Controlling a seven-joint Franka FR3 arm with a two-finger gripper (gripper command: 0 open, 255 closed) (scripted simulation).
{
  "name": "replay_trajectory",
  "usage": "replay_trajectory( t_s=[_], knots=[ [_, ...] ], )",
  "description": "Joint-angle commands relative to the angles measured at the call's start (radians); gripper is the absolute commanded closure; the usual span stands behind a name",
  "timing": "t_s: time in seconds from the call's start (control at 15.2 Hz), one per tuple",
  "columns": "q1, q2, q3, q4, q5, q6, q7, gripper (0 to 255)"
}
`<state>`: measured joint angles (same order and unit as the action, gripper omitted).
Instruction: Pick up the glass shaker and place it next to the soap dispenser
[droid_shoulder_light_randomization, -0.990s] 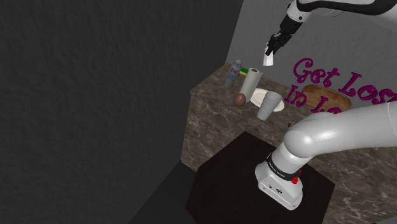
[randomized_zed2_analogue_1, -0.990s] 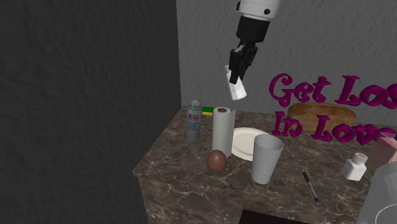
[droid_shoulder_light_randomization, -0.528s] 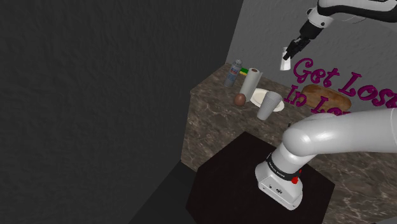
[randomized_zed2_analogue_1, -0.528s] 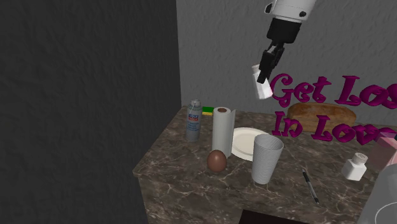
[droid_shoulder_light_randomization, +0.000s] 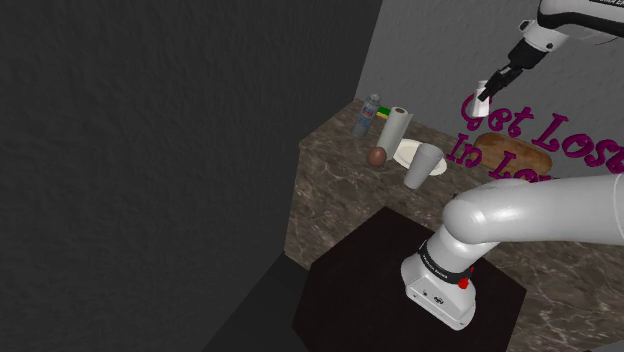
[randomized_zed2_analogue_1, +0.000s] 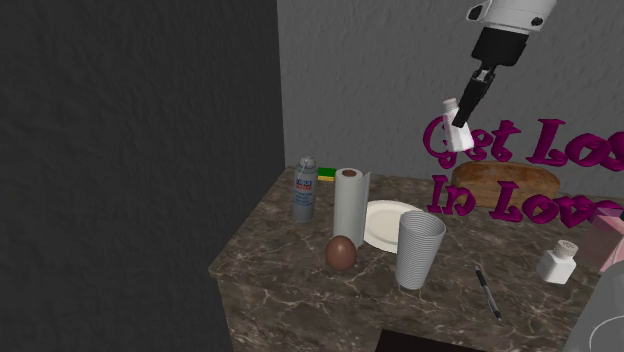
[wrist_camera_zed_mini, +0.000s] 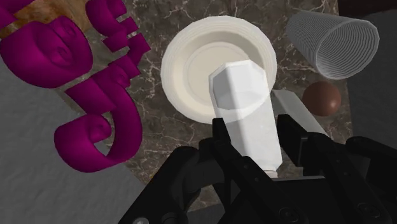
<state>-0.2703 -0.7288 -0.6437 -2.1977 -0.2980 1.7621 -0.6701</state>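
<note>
Two black fingers of the gripper (wrist_camera_zed_mini: 251, 141) are clamped on a white shaker (wrist_camera_zed_mini: 245, 105), one on each side of its body (the faceted base points away from the hand). In the second exterior view the shaker hangs tilted, high above the marbled counter (randomized_zed2_analogue_1: 285, 275), in front of magenta lettering (randomized_zed2_analogue_1: 500, 140). Seen along the gripper, a white plate (wrist_camera_zed_mini: 184, 63) lies below it, with a ribbed cup (wrist_camera_zed_mini: 331, 44) and a brown egg (wrist_camera_zed_mini: 322, 97) near the plate. Farther off stand a paper towel roll (randomized_zed2_analogue_1: 350, 205) and a spray can (randomized_zed2_analogue_1: 305, 188); a loaf (randomized_zed2_analogue_1: 490, 180) lies behind the lettering.
</note>
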Motion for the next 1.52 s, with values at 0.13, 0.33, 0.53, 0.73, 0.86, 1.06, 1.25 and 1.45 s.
replay_trajectory(
  t_s=[0.13,0.33,0.53,0.73,0.86,1.06,1.25,1.45],
  knots=[
    [-0.009,0.012,-0.089,0.054,-0.027,-0.020,-0.099,255],
    [-0.005,0.028,-0.160,0.105,-0.042,-0.035,-0.172,255],
    [0.010,0.052,-0.239,0.167,-0.052,-0.049,-0.247,255],
    [0.038,0.083,-0.327,0.238,-0.056,-0.063,-0.323,255],
    [0.066,0.106,-0.394,0.291,-0.056,-0.072,-0.375,255],
    [0.127,0.142,-0.509,0.380,-0.051,-0.089,-0.453,255],
    [0.198,0.161,-0.621,0.448,-0.052,-0.094,-0.511,255],
    [0.188,0.150,-0.625,0.404,-0.064,-0.057,-0.507,255]
  ],
)
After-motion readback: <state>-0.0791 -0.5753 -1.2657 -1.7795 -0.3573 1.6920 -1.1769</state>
